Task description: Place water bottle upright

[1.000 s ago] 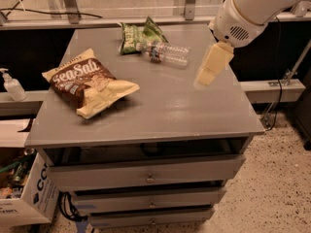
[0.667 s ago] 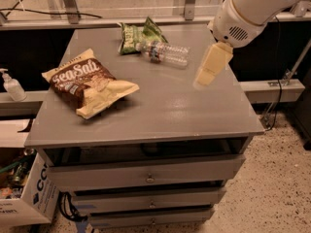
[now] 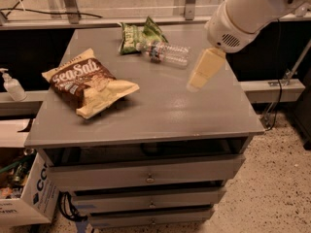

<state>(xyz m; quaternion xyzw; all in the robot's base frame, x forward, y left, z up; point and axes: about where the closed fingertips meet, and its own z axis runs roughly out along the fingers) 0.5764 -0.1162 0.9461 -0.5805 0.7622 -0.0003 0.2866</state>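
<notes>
The water bottle (image 3: 168,54) is a small clear ribbed bottle with a dark label band. It lies on its side at the back of the grey cabinet top (image 3: 160,110), one end touching a green chip bag (image 3: 140,35). My gripper (image 3: 195,85) is a cream wedge under the white arm (image 3: 245,11). It hangs above the cabinet top, just right of and in front of the bottle. It holds nothing and does not touch the bottle.
A brown Sea Salt chip bag (image 3: 87,81) lies on the left half of the top. Drawers (image 3: 146,176) run down the cabinet front. A white pump dispenser (image 3: 10,85) stands on a ledge to the left, above a cardboard box (image 3: 24,198).
</notes>
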